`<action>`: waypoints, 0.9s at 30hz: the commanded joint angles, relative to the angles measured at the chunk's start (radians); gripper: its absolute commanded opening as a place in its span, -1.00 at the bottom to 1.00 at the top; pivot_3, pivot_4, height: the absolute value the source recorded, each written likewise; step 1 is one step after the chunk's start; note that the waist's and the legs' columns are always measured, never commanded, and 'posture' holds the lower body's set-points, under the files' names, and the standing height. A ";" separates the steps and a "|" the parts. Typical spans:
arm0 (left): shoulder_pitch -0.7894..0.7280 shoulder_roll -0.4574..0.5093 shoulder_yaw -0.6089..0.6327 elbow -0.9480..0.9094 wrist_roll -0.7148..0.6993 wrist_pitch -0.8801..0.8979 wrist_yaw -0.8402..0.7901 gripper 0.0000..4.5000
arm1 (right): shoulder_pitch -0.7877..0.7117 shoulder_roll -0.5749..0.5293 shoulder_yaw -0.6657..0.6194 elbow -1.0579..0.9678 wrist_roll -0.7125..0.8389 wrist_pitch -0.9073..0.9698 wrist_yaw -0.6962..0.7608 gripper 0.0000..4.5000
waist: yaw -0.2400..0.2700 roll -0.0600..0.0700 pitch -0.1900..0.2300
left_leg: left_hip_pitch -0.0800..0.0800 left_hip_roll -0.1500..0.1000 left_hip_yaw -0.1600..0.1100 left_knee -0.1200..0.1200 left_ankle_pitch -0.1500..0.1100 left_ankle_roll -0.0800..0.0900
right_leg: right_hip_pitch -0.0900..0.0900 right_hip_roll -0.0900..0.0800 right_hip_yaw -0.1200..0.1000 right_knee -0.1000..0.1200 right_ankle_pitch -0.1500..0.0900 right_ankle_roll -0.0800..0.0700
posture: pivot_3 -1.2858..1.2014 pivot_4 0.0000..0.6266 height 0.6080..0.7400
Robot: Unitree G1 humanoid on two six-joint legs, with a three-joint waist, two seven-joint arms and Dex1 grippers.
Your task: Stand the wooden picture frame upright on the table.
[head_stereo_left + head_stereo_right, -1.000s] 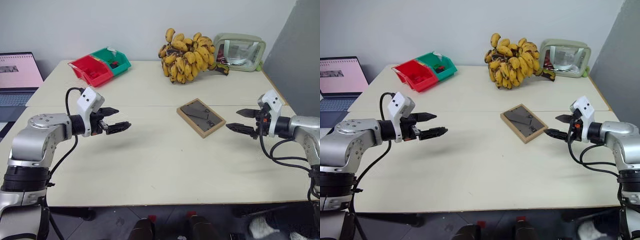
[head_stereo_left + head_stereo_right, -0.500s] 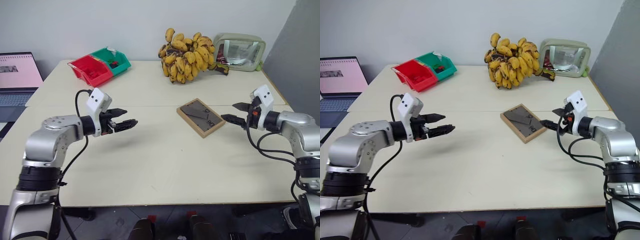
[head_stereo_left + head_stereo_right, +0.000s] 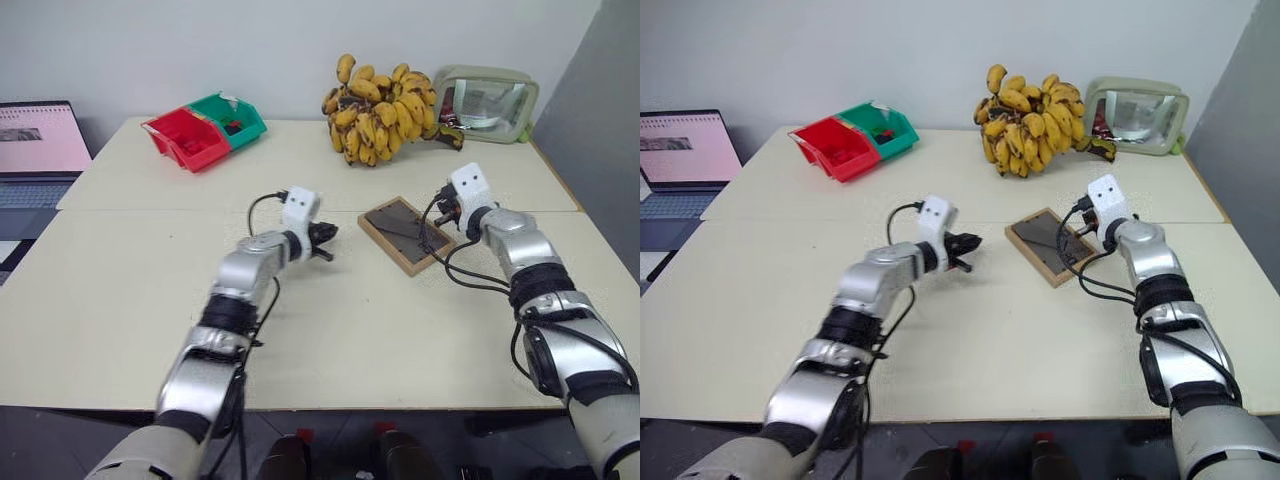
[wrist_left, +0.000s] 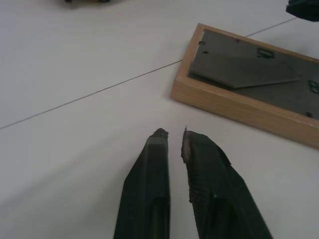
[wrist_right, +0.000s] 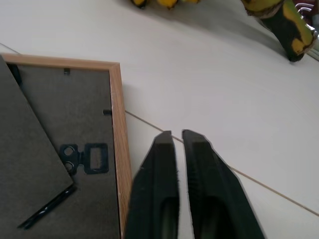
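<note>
1. The wooden picture frame (image 3: 406,234) lies flat on the worktop (image 3: 130,290), face down, its dark back panel and folded stand turned upward. It sits just right of the worktop's middle, turned at a slant to the edges, just on the near side of the seam (image 3: 150,209) that crosses the worktop.
2. The left pincer (image 3: 326,243) is at about 9 o'clock from the frame, near its left edge but apart from it. Its two black fingers (image 4: 149,189) are drawn together with only a thin slit between the tips, and nothing is between them. They point toward the frame's near wooden rail.
3. The right pincer (image 5: 177,135) is at about 3 o'clock from the frame, just beside its right rail. Its fingers (image 5: 209,194) are pressed together and empty. In the right wrist view they pass just beside the light-wood rail, over the bare worktop; whether they touch the rail I cannot tell.
4. In the right wrist view, a small metal hanger (image 5: 84,158) shows on the back panel, close to the rail nearest the right pincer.
5. A bunch of bananas (image 3: 375,122), yellow with dark spots, sits at 12 o'clock from the frame, well apart, near the far edge.
6. A pale green-rimmed shiny case (image 3: 485,103) stands at about 1 o'clock, just beside the bananas.
7. A red bin (image 3: 185,141) and a green bin (image 3: 228,117) sit side by side at about 10 o'clock, well apart from the frame.
8. A laptop (image 3: 38,140) with a pink screen stands beyond the worktop's left edge.
</note>
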 commanded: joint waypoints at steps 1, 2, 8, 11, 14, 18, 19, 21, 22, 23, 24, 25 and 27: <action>-0.069 -0.047 0.023 0.117 0.017 -0.072 0.016 -0.99 | -0.047 0.000 0.003 0.098 -0.039 -0.073 -0.037 -1.00 | -0.003 0.000 0.000 | 0.000 0.000 0.000 0.000 0.000 0.000 | 0.000 0.000 0.000 0.000 0.000 0.000 | 0.03 -0.52 1.00; -0.084 -0.066 0.023 0.151 0.019 -0.082 0.020 -0.99 | -0.053 0.007 0.006 0.118 -0.047 -0.081 -0.040 -1.00 | -0.004 0.000 0.000 | 0.000 0.000 0.000 0.000 0.000 0.000 | 0.000 0.000 0.000 0.000 0.000 0.000 | 0.03 -0.52 1.00; -0.111 -0.116 0.005 0.230 0.045 -0.063 -0.008 -0.99 | -0.064 0.041 0.003 0.166 -0.056 -0.093 0.008 -1.00 | -0.016 0.000 0.000 | 0.000 0.000 0.000 0.000 0.000 0.000 | 0.000 0.000 0.000 0.001 0.000 0.000 | 0.03 -0.52 1.00; -0.087 -0.115 -0.020 0.216 0.072 -0.039 -0.031 -0.99 | -0.049 0.087 -0.008 0.119 -0.011 -0.101 0.160 -1.00 | -0.027 0.000 0.000 | 0.001 0.000 0.000 -0.001 0.000 0.000 | 0.000 0.002 0.000 0.001 0.000 0.000 | 0.03 -0.52 1.00; -0.064 -0.104 -0.028 0.199 0.091 -0.040 -0.034 -0.99 | -0.026 0.111 0.003 0.078 -0.009 -0.087 0.234 -1.00 | -0.041 0.000 0.000 | 0.001 0.000 0.000 -0.001 0.000 0.000 | 0.000 0.002 0.000 0.002 0.000 0.000 | 0.03 -0.52 1.00; -0.001 -0.065 -0.050 0.102 0.116 0.004 -0.054 -0.99 | 0.020 0.155 0.015 -0.011 -0.011 -0.060 0.260 -1.00 | -0.048 0.001 -0.001 | 0.004 0.001 0.000 -0.001 0.000 0.000 | 0.002 0.003 0.002 0.003 0.000 0.000 | 0.03 -0.52 1.00; 0.021 -0.052 -0.059 0.061 0.122 0.026 -0.063 -0.99 | 0.032 0.164 0.017 -0.040 -0.010 -0.048 0.259 -1.00 | -0.052 0.001 -0.001 | 0.005 0.001 0.001 -0.001 0.000 0.000 | 0.002 0.003 0.002 0.003 0.000 0.000 | 0.03 -0.52 1.00; 0.095 -0.007 -0.084 -0.078 0.124 0.103 -0.092 -0.99 | 0.081 0.186 0.032 -0.135 -0.008 -0.013 0.267 -1.00 | -0.059 0.001 -0.001 | 0.008 0.002 0.001 -0.003 0.000 0.000 | 0.003 0.004 0.004 0.004 0.000 0.000 | 0.03 -0.52 1.00; 0.137 0.020 -0.099 -0.160 0.124 0.146 -0.111 -0.99 | 0.112 0.193 0.047 -0.193 -0.013 0.005 0.272 -1.00 | -0.066 0.002 -0.002 | 0.009 0.002 0.001 -0.004 0.000 0.000 | 0.003 0.004 0.004 0.005 0.000 0.000 | 0.03 -0.52 1.00; 0.176 0.044 -0.112 -0.239 0.121 0.192 -0.125 -0.99 | 0.144 0.198 0.061 -0.253 -0.018 0.024 0.278 -1.00 | -0.069 0.002 -0.002 | 0.009 0.004 0.001 -0.004 0.000 0.000 | 0.003 0.004 0.005 0.006 0.000 0.000 | 0.03 -0.52 1.00; 0.212 0.068 -0.123 -0.313 0.117 0.235 -0.135 -0.99 | 0.174 0.203 0.071 -0.313 -0.020 0.047 0.280 -1.00 | -0.070 0.002 -0.002 | 0.010 0.004 0.000 -0.004 0.000 0.000 | 0.003 0.004 0.006 0.006 0.000 0.000 | 0.03 -0.52 1.00; 0.245 0.090 -0.134 -0.380 0.116 0.275 -0.142 -0.99 | 0.202 0.208 0.076 -0.369 -0.020 0.072 0.278 -1.00 | -0.070 0.002 -0.002 | 0.010 0.004 0.000 -0.004 0.000 0.000 | 0.003 0.005 0.005 0.007 0.000 0.000 | 0.03 -0.52 1.00; 0.311 0.138 -0.144 -0.504 0.107 0.346 -0.154 -0.99 | 0.256 0.220 0.082 -0.484 -0.005 0.133 0.280 -1.00 | -0.069 0.003 -0.003 | 0.010 0.005 0.000 -0.004 0.000 0.000 | 0.002 0.005 0.005 0.008 -0.001 0.000 | 0.03 -0.52 1.00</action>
